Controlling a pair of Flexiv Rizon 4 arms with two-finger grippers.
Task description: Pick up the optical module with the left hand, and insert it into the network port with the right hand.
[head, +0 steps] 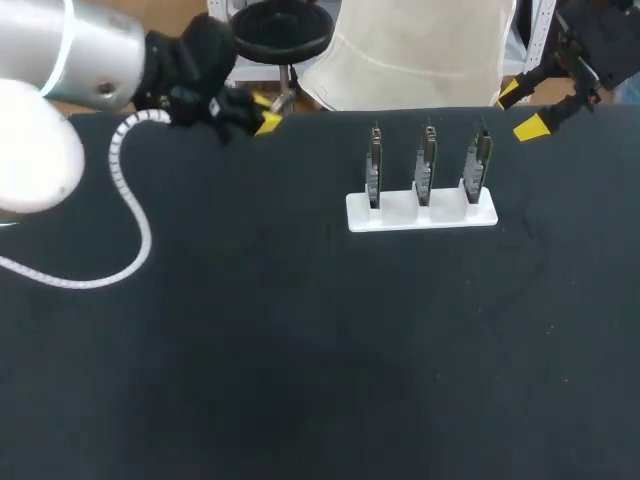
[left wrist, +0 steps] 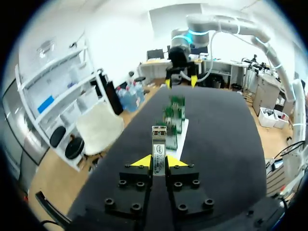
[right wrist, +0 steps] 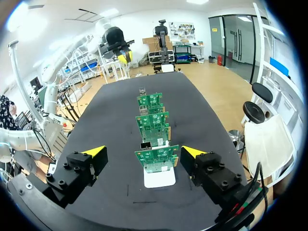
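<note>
Your left gripper [left wrist: 159, 162] is pinching the slim silver metal optical module [left wrist: 159, 144] at the black table's [head: 300, 350] far edge. Your right gripper [right wrist: 143, 153] hangs with fingers spread wide, facing three green circuit boards [head: 425, 165] in their white holder [head: 420, 212].

A black table [head: 300, 350] fills a bright room. Just past its far edge stand a round black stool [head: 283, 30] and a chair [head: 420, 50] under a white cover. The floor [right wrist: 226, 82] is pale wood. White shelves [left wrist: 57, 91] stand to one side, and ceiling lights [right wrist: 108, 12] glow overhead.
</note>
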